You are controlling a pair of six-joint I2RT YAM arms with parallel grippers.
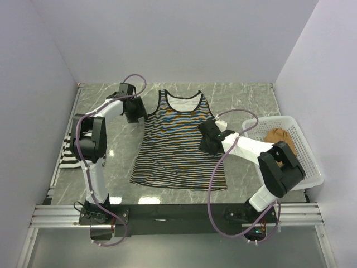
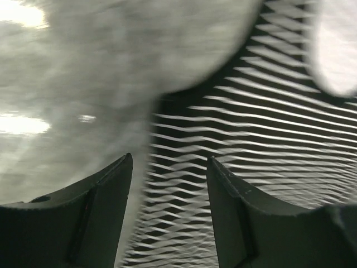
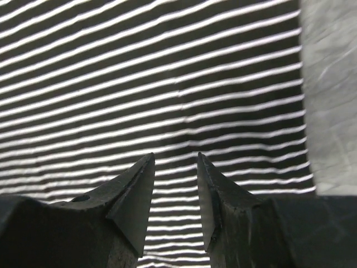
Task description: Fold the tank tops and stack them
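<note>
We see the long thin-striped tank top (image 1: 177, 148) spread flat in the middle of the grey marble desk (image 1: 251, 106), its neck away from the arm bases. The left end effector (image 1: 135, 113) sits low at the armhole edge on its own side. In the blurred wrist view its fingers (image 2: 106, 195) stand apart, the cloth's edge shows below the gap, and nothing is caught between them. The right end effector (image 1: 208, 138) is over the top's other side, near the edge. Its fingers (image 3: 134, 190) are apart by a narrow gap, with striped cloth beneath and nothing pinched. The bold black-and-white striped tank top (image 1: 69, 152) lies folded at the desk's left edge, beside the left arm. The tan-brown tank top (image 1: 277, 135) lies crumpled in the white mesh basket (image 1: 309, 162) at the right of the desk.
</note>
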